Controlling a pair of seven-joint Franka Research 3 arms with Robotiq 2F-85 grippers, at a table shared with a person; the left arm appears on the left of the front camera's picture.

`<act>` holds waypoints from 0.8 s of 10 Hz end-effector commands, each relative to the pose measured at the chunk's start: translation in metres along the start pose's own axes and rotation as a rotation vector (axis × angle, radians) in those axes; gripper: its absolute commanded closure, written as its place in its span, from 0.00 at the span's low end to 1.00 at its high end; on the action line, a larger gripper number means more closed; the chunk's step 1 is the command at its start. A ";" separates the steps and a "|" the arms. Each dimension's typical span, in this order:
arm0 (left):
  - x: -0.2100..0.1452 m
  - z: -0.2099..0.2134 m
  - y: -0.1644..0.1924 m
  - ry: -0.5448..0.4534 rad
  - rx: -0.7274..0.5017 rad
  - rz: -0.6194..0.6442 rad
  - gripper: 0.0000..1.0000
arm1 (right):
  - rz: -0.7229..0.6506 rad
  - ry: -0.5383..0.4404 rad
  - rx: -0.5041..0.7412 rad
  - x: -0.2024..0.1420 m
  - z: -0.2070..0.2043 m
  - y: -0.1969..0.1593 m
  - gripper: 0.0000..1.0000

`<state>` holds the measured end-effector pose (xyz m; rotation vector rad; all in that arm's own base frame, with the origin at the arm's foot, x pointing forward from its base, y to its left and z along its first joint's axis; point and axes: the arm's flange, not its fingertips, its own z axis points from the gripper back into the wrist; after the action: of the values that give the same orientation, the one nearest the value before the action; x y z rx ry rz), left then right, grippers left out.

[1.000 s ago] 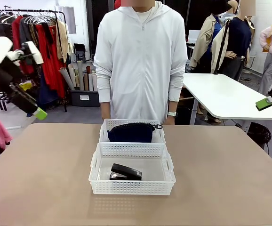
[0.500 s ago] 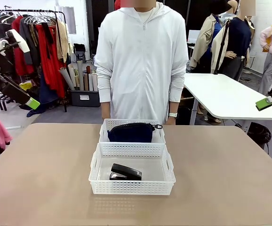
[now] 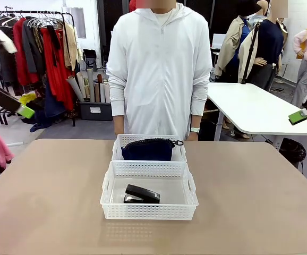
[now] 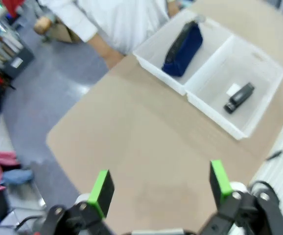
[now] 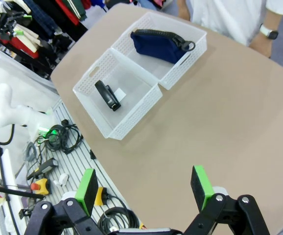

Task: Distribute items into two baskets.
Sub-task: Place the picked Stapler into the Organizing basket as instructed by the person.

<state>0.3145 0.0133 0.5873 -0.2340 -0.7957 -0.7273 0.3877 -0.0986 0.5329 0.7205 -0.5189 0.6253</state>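
Front view: stapler (image 3: 141, 194) in the larger basket (image 3: 148, 211), pouch (image 3: 147, 150) in the smaller basket (image 3: 178, 154).
Left gripper (image 4: 161, 188) and right gripper (image 5: 144, 188) both spread open, empty, high above the baskets.

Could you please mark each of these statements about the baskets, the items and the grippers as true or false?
1. The black stapler lies in the larger basket, the one nearer the robot. True.
2. The navy pouch lies on the bare table beside the baskets. False: it sits in the smaller basket, on the person's side.
3. The left gripper is open and holds nothing. True.
4. The right gripper is shut on the stapler. False: it is open and empty, above the table.
5. The two baskets stand far apart. False: they sit right against each other.
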 end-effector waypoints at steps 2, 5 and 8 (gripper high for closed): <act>-0.031 0.005 0.047 -0.096 -0.147 0.128 0.00 | 0.002 -0.003 0.004 0.001 -0.001 0.002 0.00; -0.065 -0.014 0.082 -0.139 -0.253 0.239 0.00 | 0.002 -0.003 0.004 0.001 -0.001 0.002 0.00; -0.084 -0.030 0.102 -0.124 -0.277 0.302 0.00 | 0.002 -0.003 0.004 0.001 -0.001 0.002 0.00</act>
<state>0.3506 0.1118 0.5116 -0.6243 -0.7574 -0.5285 0.3876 -0.0988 0.5330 0.7202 -0.5191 0.6248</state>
